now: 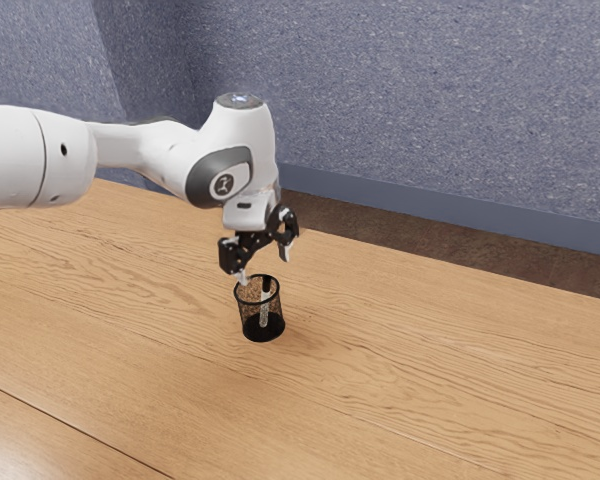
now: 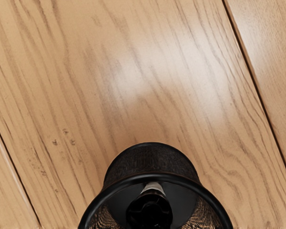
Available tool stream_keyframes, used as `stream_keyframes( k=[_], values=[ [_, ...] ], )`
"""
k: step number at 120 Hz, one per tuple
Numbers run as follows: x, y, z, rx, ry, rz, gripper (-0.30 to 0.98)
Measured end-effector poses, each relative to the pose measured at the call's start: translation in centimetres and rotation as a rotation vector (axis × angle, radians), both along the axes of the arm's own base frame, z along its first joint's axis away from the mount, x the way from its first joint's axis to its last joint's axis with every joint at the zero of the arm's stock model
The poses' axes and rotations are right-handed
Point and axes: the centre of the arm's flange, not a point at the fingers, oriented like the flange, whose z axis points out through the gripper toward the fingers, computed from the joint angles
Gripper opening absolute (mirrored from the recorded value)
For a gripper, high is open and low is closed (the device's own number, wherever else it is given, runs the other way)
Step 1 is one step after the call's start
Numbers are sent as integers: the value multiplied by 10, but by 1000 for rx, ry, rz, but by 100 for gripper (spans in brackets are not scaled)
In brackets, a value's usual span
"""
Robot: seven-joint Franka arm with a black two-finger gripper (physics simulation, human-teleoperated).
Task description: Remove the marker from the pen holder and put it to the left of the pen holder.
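Marker (image 1: 265, 308): inside pen holder (image 1: 251, 326), approx. upright, blk. cap up; ctr. of ext. frame, lower ctr. of wrist frame. Fingers (image 1: 285, 252): released, spread apart, near holder rim. Holder: blk. mesh, upright on wood surface (image 1: 430, 380). Wall (image 1: 400, 110): blue-grey, upper rt. of ext. frame.

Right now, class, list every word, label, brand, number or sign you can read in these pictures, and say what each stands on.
No word or number can be read.
Round emblem on the side of the arm: a dark figure on a light disc, too small to make out.
Pale mark on the arm's top cap: too small to read.
Marker and pen holder: no readable lettering.
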Motion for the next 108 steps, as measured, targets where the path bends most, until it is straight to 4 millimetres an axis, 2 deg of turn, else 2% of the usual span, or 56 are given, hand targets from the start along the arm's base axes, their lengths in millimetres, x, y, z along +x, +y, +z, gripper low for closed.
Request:
stream_keyframes(
  k=[15, 33, 42, 64, 108],
  values=[
    [4, 24, -8, -7, 5, 22, 69],
    [-1, 28, -20, -14, 25, 43, 69],
    [-5, 28, -29, -23, 43, 60, 68],
    [-8, 24, -35, -52, 60, 99, 61],
    [-11, 10, -36, -81, 67, 139, 37]
  ],
)
